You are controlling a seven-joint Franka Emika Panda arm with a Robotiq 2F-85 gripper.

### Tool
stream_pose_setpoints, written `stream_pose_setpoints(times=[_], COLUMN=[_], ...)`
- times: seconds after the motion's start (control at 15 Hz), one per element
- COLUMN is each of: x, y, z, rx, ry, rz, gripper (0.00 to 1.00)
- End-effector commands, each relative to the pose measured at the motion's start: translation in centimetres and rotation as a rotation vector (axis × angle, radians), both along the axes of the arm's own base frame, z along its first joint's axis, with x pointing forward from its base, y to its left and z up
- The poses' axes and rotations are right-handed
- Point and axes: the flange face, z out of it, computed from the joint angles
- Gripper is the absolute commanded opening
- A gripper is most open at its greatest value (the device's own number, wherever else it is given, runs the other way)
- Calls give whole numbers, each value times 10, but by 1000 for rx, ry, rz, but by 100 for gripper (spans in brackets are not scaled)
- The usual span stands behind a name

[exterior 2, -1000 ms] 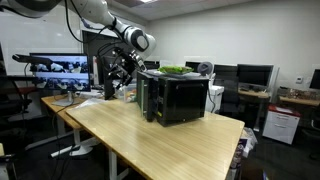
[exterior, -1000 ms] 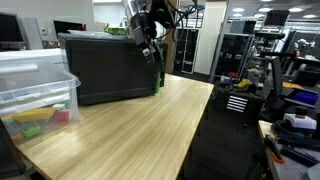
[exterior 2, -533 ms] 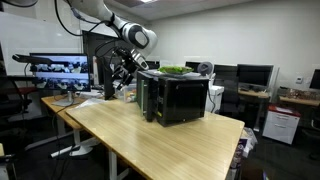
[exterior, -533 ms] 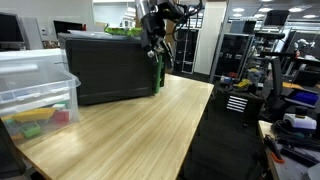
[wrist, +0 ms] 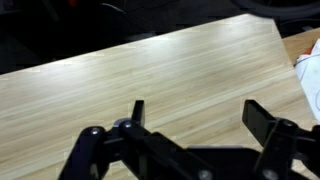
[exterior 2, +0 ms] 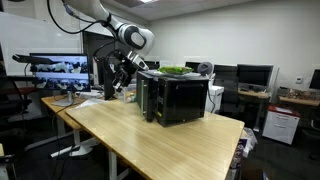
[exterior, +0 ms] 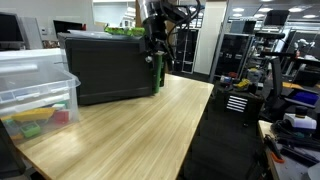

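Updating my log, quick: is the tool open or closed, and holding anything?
Tool: open, holding nothing, over the wooden table.

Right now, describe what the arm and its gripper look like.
The arm is made of white, rounded tubular segments with dark joint rings. The gripper is black throughout, with two flat, blocky fingers on hinged links. No markings are readable.

Office lab: monitors [exterior 2: 60,68], desks [exterior 2: 140,132], equipment racks [exterior: 236,55]
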Motion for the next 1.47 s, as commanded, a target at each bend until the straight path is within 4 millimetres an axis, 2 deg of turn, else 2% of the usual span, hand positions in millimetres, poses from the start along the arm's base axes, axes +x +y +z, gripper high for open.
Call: stream_pose_setpoints(times=[0.0, 0.07, 0.2, 0.33, 0.53, 0.8, 1.13, 1.4], x=[-2, -3, -3, -2, 5, 10, 24, 35], y=[10, 23, 31, 29, 22, 12, 3, -6], z=[5, 12, 17, 15, 7, 0, -12, -14], rx=[44, 81, 93, 95, 0, -177, -517, -674], ry=[15, 27, 24, 20, 5, -3, -34, -80], rz=[18, 39, 53, 51, 30, 49, 113, 126], gripper=[100, 100, 100, 100, 100, 100, 100, 100])
